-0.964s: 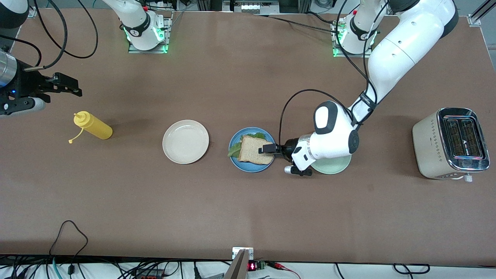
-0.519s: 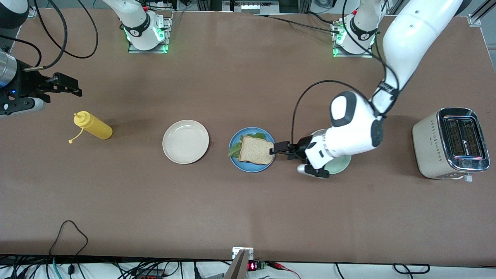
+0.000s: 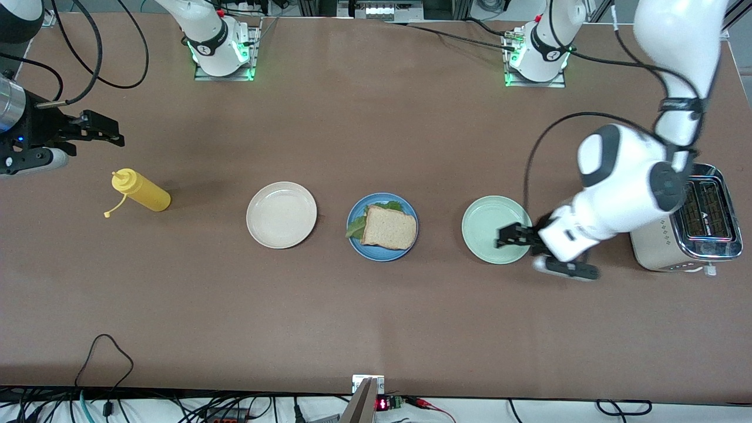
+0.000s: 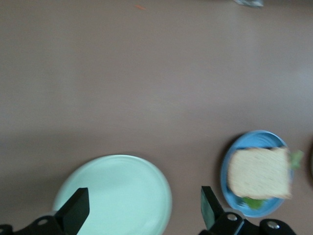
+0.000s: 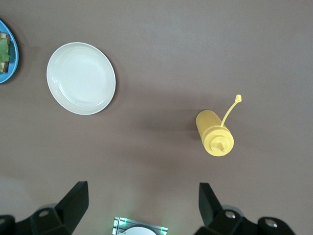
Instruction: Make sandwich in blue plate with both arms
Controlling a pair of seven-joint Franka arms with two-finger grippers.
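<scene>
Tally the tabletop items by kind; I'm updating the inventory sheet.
Plates: 3 (cream, blue, green)
Sandwich: 1
Bottle: 1
Toaster: 1
Total: 6

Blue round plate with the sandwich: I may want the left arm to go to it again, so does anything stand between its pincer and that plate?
Nothing visible does. The open left pincer hangs over the pale green round plate, and only bare brown table separates that from the blue round plate.
</scene>
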